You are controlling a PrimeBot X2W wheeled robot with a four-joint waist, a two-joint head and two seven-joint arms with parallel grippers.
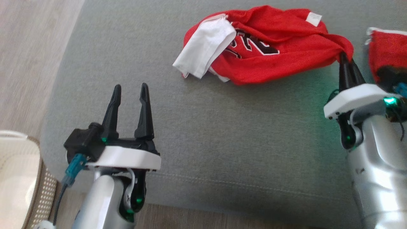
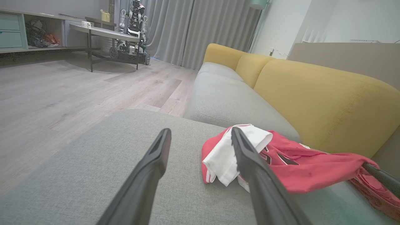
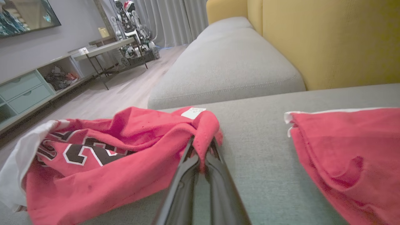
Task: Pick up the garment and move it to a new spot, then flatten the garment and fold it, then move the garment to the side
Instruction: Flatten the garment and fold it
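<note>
Down beside the near left corner of the grey sofa cushion (image 1: 222, 133) stands a woven basket (image 1: 44, 190) with a pale liner; its contents cannot be made out. The red shirt (image 1: 267, 47), thin mesh with black numbers and a white fold, lies crumpled toward the cushion's far edge. The right hand (image 1: 345, 58) is clenched on the shirt's right end, cloth bunched over its tips. The left hand (image 1: 131, 86) is spread wide, holding nothing, above the near edge. Another red cloth (image 1: 386, 51) lies at the right edge.
</note>
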